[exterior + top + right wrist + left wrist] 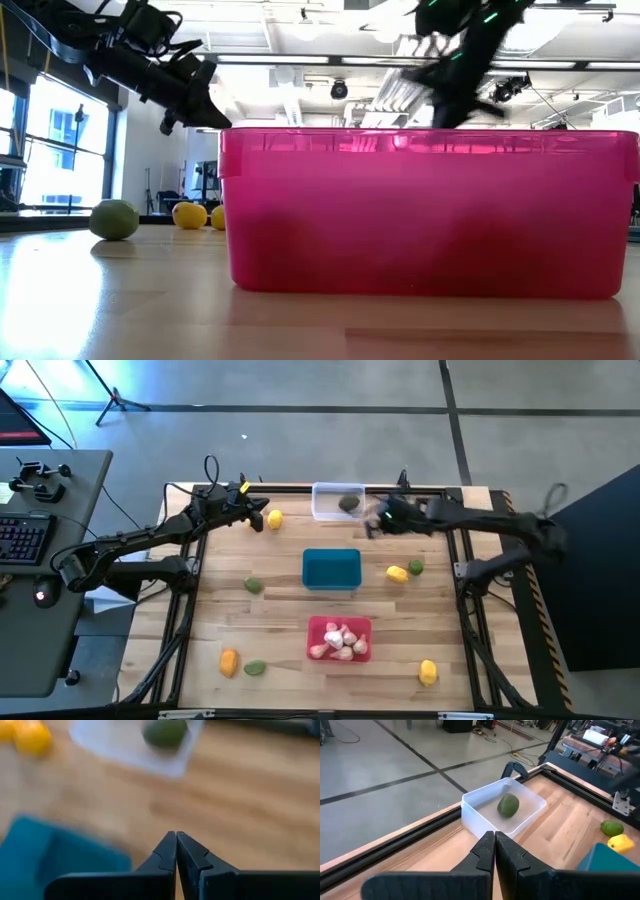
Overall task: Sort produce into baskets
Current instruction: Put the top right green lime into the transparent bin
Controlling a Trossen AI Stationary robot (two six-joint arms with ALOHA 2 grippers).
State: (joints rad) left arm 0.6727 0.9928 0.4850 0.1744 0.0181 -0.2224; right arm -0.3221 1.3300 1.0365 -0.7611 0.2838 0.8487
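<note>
The produce lay scattered around the teal basket (331, 569), which stood at the middle of the wooden table (280, 650). Beyond the teal basket, at the table's far edge, the clear basket (325, 510) held one dark green piece (348, 503), and on the near side of the teal basket the red basket (340, 626) held several whitish-pink bulbs (341, 640). A yellow piece (397, 573) and a green piece (415, 566) lay touching just right of the teal basket, a green piece (254, 586) lay to its left, and a yellow piece (274, 518) lay beyond that green one and a little to its right. An orange piece (229, 661), another green one (255, 668) and a yellow one (428, 673) lay nearer than the teal basket. The right gripper (374, 522) hung above the wood between the teal and clear baskets, just beside the clear one, its fingers (172, 855) pressed together with nothing between them and the green piece in the clear basket ahead of it. The left gripper (255, 512) hung left of the clear basket, just beside the far yellow piece, fingers (490, 851) likewise together and empty.
</note>
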